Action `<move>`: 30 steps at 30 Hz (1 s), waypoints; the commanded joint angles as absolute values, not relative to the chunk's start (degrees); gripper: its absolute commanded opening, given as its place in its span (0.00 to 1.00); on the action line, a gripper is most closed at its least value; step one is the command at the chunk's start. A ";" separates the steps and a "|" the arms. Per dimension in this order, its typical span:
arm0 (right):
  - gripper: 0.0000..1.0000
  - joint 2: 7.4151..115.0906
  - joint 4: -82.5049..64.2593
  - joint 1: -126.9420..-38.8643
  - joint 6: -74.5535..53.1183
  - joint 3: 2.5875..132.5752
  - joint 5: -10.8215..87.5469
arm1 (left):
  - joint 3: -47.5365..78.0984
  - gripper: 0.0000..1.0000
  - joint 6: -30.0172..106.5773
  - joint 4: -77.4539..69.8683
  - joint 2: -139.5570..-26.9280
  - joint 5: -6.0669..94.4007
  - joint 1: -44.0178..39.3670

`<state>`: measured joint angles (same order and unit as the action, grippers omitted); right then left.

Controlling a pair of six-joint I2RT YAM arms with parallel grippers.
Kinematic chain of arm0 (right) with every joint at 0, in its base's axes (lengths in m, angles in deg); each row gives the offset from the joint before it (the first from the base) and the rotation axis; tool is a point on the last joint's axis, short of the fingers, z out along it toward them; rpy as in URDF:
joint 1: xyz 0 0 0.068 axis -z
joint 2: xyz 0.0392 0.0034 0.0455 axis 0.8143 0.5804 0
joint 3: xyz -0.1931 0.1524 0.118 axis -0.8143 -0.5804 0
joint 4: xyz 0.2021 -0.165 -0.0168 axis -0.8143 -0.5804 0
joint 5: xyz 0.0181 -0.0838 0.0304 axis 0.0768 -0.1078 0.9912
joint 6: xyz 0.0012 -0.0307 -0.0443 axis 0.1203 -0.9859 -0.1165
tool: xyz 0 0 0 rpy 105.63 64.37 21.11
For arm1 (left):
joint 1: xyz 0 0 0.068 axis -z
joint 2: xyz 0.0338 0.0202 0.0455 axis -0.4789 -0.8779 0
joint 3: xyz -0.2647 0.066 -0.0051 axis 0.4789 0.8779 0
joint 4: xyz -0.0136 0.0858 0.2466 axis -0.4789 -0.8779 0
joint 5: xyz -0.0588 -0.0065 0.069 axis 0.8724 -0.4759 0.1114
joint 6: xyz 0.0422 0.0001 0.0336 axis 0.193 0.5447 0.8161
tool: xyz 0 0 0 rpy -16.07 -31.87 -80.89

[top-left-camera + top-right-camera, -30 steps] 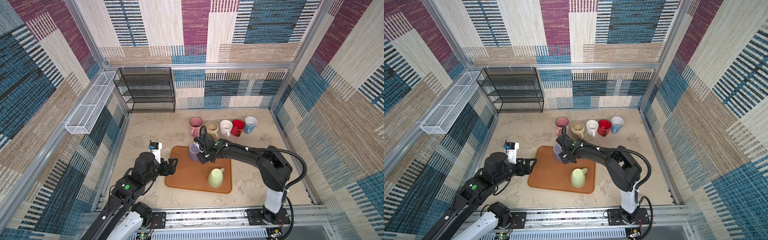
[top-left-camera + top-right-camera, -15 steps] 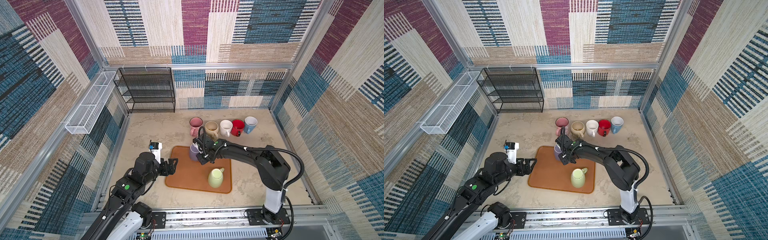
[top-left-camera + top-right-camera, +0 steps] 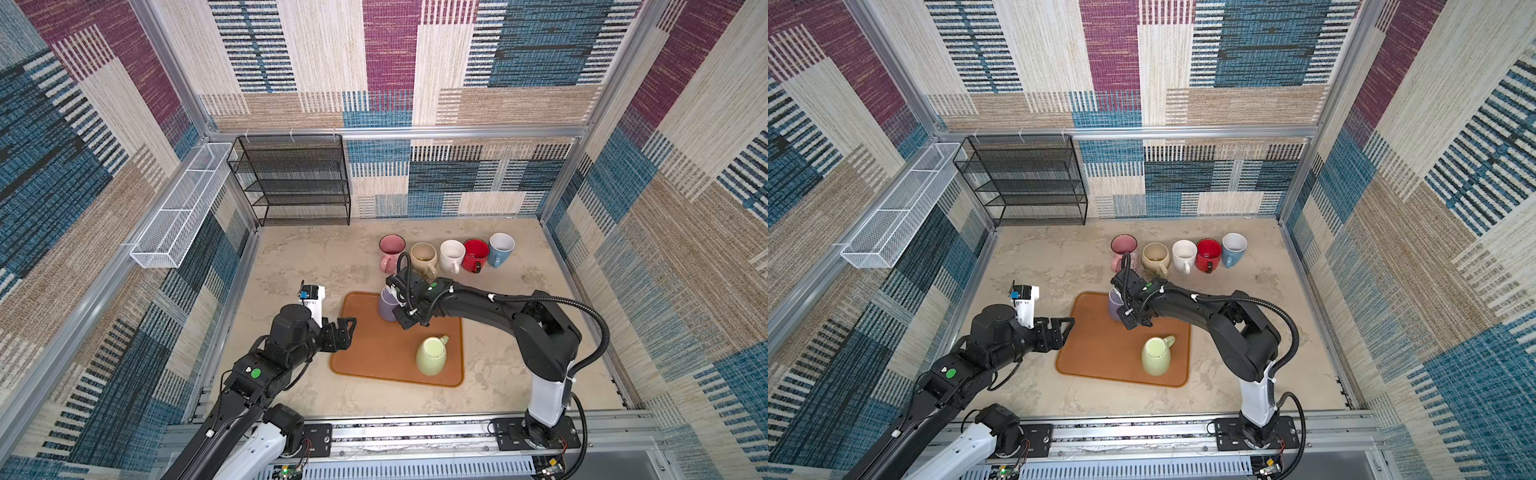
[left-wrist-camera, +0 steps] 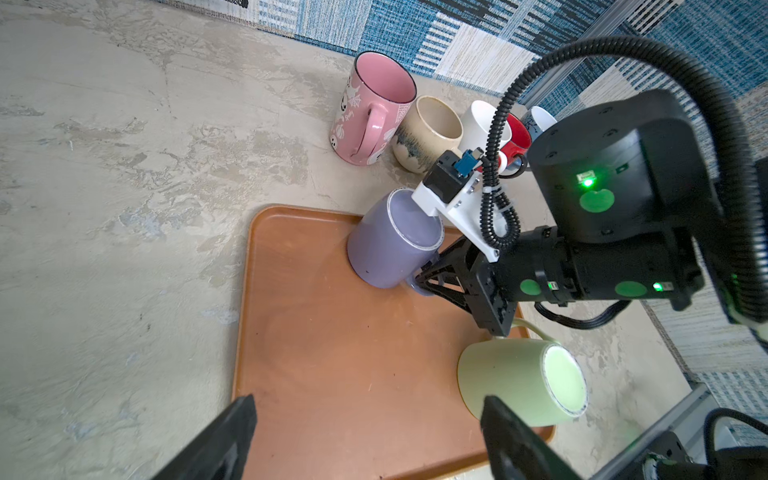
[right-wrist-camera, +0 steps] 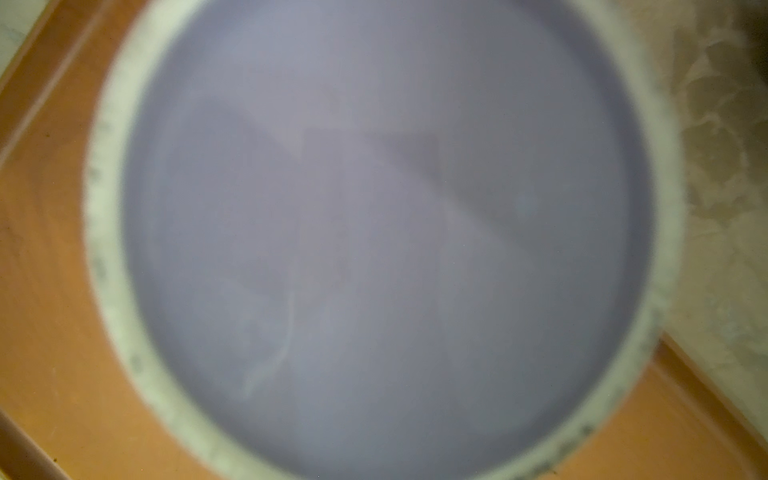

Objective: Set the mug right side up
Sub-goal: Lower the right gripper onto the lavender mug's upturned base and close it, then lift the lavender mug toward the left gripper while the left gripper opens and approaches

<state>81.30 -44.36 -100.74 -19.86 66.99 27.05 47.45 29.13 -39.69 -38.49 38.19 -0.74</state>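
The stone-look table (image 3: 291,257) fills the lower middle of both top views. A black wire shelf (image 3: 299,183) stands at its far edge, left of centre. A white wire basket (image 3: 178,216) hangs on the wall at the left of the frame. An orange tray (image 3: 374,357) lies in the lower centre.

The right gripper (image 3: 405,311) reaches in from the right of the frame to the middle of the tray's upper edge. In the left wrist view its jaws are drawn together on the handle of the purple mug (image 4: 386,249). That mug sits base up on the tray, and its blurred base fills the right wrist view.

The left gripper (image 3: 347,328) hovers at the tray's left edge, jaws wide apart, holding nothing.

A green mug (image 3: 431,355) sits base up in the tray's lower right. Above the tray stands a row of upright mugs: a pink mug (image 3: 390,249), a beige mug (image 3: 423,255), a white mug (image 3: 452,253), a red mug (image 3: 476,253) and a blue mug (image 3: 500,247).
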 commanded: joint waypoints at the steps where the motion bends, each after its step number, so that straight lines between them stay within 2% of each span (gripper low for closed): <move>1: 0.00 79.09 -40.91 -100.75 -19.62 66.76 29.00 | 47.90 0.90 27.95 -37.20 -38.38 39.25 -0.76; 19: 0.00 65.50 -26.51 -100.62 -18.44 58.12 39.84 | 55.37 0.90 23.10 -26.37 -36.18 45.86 -0.75; 30: 0.00 54.97 -10.87 -98.24 -13.06 48.91 53.43 | 63.55 0.83 18.20 -11.09 -34.32 53.64 -0.81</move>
